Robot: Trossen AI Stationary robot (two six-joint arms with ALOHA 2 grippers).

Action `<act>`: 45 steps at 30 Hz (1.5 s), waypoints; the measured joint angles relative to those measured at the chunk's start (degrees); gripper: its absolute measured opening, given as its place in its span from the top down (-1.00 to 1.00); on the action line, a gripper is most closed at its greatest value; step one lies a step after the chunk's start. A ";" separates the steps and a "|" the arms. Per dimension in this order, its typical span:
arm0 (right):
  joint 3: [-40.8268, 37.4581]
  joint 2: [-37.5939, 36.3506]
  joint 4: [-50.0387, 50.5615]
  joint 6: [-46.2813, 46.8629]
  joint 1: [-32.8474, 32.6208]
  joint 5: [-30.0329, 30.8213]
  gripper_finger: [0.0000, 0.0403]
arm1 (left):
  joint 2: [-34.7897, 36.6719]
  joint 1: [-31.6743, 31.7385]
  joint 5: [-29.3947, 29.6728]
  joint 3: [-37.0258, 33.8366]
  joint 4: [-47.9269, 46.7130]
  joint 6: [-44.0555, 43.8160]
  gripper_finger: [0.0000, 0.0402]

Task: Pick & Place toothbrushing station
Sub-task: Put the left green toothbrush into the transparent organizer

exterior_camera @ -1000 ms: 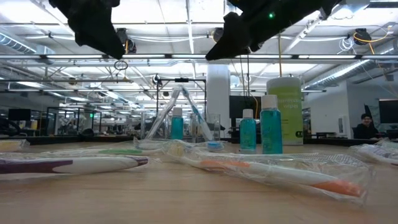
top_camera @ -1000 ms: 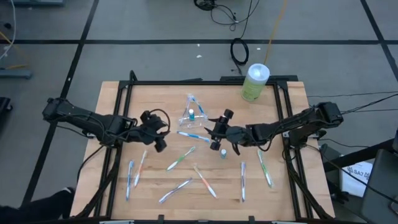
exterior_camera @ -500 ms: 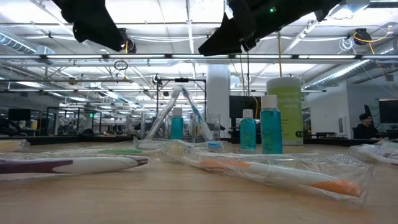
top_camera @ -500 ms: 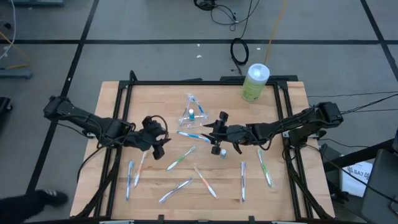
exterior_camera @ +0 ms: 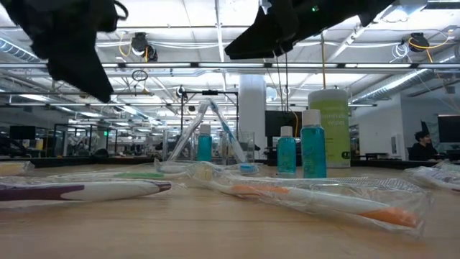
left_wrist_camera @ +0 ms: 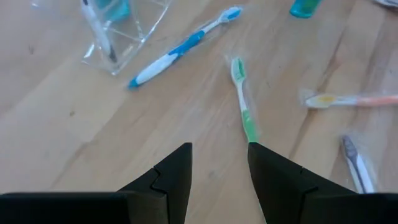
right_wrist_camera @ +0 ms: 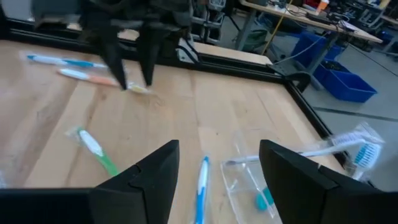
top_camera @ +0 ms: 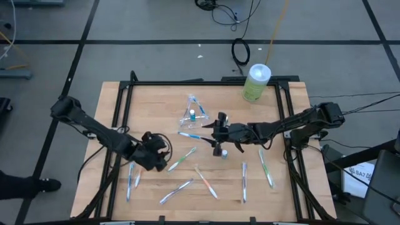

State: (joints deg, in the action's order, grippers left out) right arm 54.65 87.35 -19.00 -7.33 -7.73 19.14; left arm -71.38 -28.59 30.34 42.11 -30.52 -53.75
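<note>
The clear holder stands upright on the wood table with a white-capped teal bottle in it. A blue toothbrush [top_camera: 192, 136] lies flat just in front of the holder, and a green one [top_camera: 182, 159] lies nearer the front. My left gripper [top_camera: 165, 164] hangs open, low over the table just left of the green toothbrush [left_wrist_camera: 244, 102], touching nothing. My right gripper [top_camera: 212, 132] is open in the air right of the holder [right_wrist_camera: 249, 180] and above the blue toothbrush [right_wrist_camera: 202, 183]. Another white-capped teal bottle stands below it.
Several wrapped toothbrushes lie scattered over the near half, among them an orange one [top_camera: 205, 181] and two at the left [top_camera: 132, 178]. A pale-green canister [top_camera: 255, 82] stands at the far right corner. A black frame [top_camera: 119, 125] borders the table.
My left gripper has sunk and swung toward the table's near edge, ending beside the green toothbrush. My right gripper has stayed in place and turned a little toward the holder. Nothing on the table has moved.
</note>
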 joint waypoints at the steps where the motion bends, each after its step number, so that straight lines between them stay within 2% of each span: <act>1: 0.00 0.00 0.02 -0.02 0.24 0.06 -0.09 | -1.03 0.02 0.42 -0.64 2.01 -0.39 0.19; 7: 0.00 0.00 -0.02 0.34 1.68 0.02 -0.06 | -8.03 1.99 2.80 -2.08 13.55 1.94 0.19; 13: 0.00 0.00 0.00 0.63 2.52 0.04 -0.07 | -14.82 6.51 2.06 -2.14 25.78 6.09 0.19; 19: 0.00 0.00 0.36 0.66 2.51 0.00 -0.05 | -19.93 10.67 -4.53 -2.14 34.74 9.60 0.19; 22: 0.00 0.00 0.49 0.66 2.51 0.00 -0.05 | -22.27 11.76 -8.32 -2.12 35.54 11.38 0.19; 27: 0.00 0.00 0.87 0.68 2.49 0.00 -0.05 | -26.66 12.18 -11.42 -2.11 38.69 13.95 0.19; 37: 0.00 0.00 1.36 0.68 2.49 0.00 -0.04 | -30.04 12.40 -10.35 -1.88 39.87 15.60 0.20; 40: 0.00 0.00 1.35 0.68 2.49 0.00 -0.04 | -30.09 12.41 -10.33 -1.88 39.78 15.98 0.31; 45: 0.00 0.00 1.33 0.68 2.49 -0.02 -0.04 | -30.13 12.51 -9.93 -1.94 39.42 16.05 0.64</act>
State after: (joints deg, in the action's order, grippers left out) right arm 54.65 87.35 -17.67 -6.66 -5.23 19.12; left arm -101.51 -16.08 20.41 40.17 8.91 -37.69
